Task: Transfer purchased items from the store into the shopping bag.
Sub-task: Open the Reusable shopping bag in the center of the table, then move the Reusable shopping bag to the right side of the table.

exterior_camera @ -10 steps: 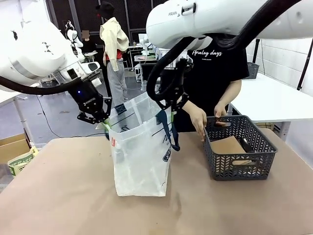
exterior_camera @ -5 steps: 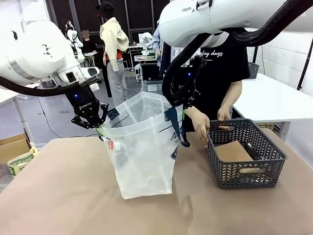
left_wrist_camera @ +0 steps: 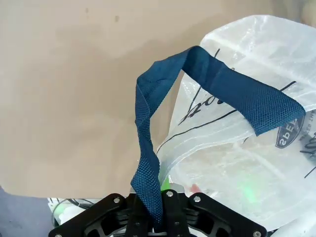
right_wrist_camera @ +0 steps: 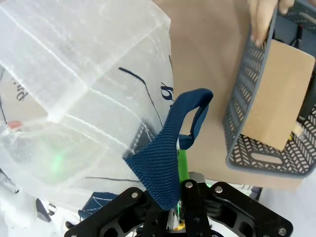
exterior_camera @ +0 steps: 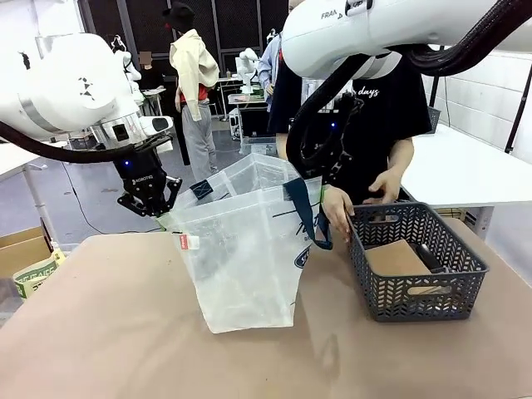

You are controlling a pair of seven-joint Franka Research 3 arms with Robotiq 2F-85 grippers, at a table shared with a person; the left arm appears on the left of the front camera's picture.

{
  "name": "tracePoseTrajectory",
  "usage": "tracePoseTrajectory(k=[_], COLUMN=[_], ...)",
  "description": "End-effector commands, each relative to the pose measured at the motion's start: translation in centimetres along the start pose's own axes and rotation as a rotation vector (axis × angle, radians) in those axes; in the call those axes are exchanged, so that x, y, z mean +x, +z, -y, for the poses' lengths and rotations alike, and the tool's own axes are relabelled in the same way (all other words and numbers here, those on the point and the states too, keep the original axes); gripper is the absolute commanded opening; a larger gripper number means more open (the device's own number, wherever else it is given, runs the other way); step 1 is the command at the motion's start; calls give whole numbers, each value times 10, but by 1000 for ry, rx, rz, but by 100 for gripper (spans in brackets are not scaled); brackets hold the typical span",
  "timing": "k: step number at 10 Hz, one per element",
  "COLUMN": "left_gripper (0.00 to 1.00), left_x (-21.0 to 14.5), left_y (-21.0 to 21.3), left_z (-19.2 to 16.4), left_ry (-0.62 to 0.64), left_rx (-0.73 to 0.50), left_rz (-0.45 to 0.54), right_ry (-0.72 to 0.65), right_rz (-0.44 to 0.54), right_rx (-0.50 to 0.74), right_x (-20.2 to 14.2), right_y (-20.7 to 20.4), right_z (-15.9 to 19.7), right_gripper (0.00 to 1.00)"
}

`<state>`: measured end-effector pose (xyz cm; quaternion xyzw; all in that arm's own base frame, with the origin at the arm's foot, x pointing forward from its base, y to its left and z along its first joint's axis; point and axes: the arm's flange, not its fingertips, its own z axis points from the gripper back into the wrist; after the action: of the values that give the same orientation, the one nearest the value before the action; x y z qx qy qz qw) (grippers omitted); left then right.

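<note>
Our left claw (exterior_camera: 163, 216) and right claw (exterior_camera: 321, 176) each pinch a navy handle (left_wrist_camera: 148, 148) of the shopping bag (exterior_camera: 241, 266), stretched open at the middle of the table (exterior_camera: 100, 332). We judge loading comes next: it calls for both straps held steady while the person's hand (exterior_camera: 337, 212) unloads the lattice basket (exterior_camera: 416, 270).

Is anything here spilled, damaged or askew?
Nothing is spilled or damaged. Only the bag sits askew: the left gripper and the right gripper hold its straps wide apart, and its right rim stands higher than its left.
</note>
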<state>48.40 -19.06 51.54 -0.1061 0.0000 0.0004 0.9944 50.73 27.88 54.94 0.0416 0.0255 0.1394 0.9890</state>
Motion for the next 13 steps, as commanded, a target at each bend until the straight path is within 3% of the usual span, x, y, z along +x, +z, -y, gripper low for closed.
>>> tracePoseTrajectory(k=[1,4,6,7,13], left_gripper=[0,0,0,0,0], left_x=[11,17,16,14,14], left_y=[-1,-4,-4,-6,-6], left_z=[-3,6,10,7,7], left_ry=[-72,-110,-177,-97,-97], left_rx=[-10,-75,-129,-52,-52], left_rz=[-23,-13,-26,-16,-16], right_ry=[110,278,289,253,253], right_rz=[22,-17,-8,-17,-17], right_rx=[-6,-18,5,-3,-3], right_x=[-10,-5,-2,-2,-2], right_y=[-5,-11,-13,-7,-7], right_z=[9,5,8,-1,-1], right_gripper=[0,0,0,0,0])
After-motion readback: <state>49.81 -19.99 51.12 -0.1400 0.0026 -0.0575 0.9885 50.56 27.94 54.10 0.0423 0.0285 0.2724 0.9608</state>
